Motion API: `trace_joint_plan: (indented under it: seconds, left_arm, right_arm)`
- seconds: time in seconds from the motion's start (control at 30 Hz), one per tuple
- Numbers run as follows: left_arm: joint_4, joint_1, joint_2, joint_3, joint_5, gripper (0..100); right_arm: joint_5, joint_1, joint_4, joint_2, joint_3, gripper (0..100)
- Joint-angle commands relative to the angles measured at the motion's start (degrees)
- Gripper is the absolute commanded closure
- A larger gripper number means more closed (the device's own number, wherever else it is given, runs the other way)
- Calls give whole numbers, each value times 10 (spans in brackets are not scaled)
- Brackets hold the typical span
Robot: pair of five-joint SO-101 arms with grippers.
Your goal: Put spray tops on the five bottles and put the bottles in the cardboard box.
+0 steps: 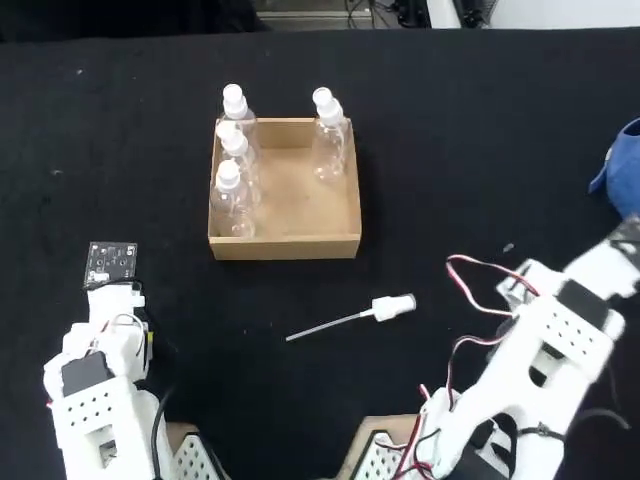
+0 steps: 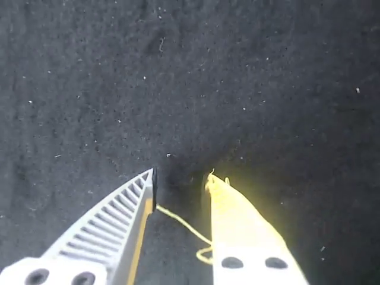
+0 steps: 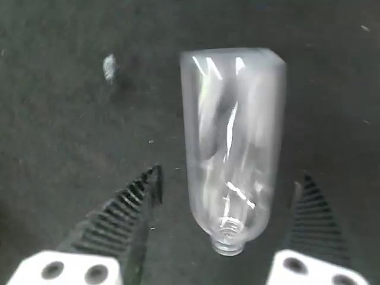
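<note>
Four capped bottles [image 1: 228, 180] in cardboard box [image 1: 285, 245]; my right gripper [image 3: 231, 173] spread astride bare fifth bottle [image 3: 231, 130], I'd close next, then spray top [image 1: 393, 307]; left gripper [image 2: 180, 175] shut, empty

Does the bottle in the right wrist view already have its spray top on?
No, the bottle shows a bare, open neck with no top screwed on.

light: even, overhead | glare: streaks on bottle [image 3: 231, 148] | shadows: faint

In cardboard box [image 1: 285, 245], bottles [image 1: 230, 195] crowd L wall, far-R corner; rest free.
</note>
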Motion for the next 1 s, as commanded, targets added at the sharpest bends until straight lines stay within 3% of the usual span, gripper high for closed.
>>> trace_joint_plan:
  seconds: [0.0, 0.1, 0.2, 0.43, 0.53, 0.67, 0.97]
  left_arm:
    - [-10, 7, 1, 4, 1, 970]
    - [-10, 7, 1, 4, 1, 970]
    - [-9, 6, 1, 4, 1, 970]
    - [-10, 6, 1, 5, 1, 970]
    - [-10, 6, 1, 5, 1, 970]
    - [-11, 6, 1, 5, 1, 970]
    - [-12, 6, 1, 5, 1, 970]
  right_arm:
    - [31, -53, 18, -22, -20, 671]
    - [115, -89, 66, -20, -61, 672]
    - [242, -79, 105, -22, -102, 672]
    - [682, 16, 133, -20, -126, 672]
    - [813, 55, 133, -19, -125, 672]
    - [913, 84, 133, -18, -124, 673]
    - [1004, 91, 134, 57, -167, 674]
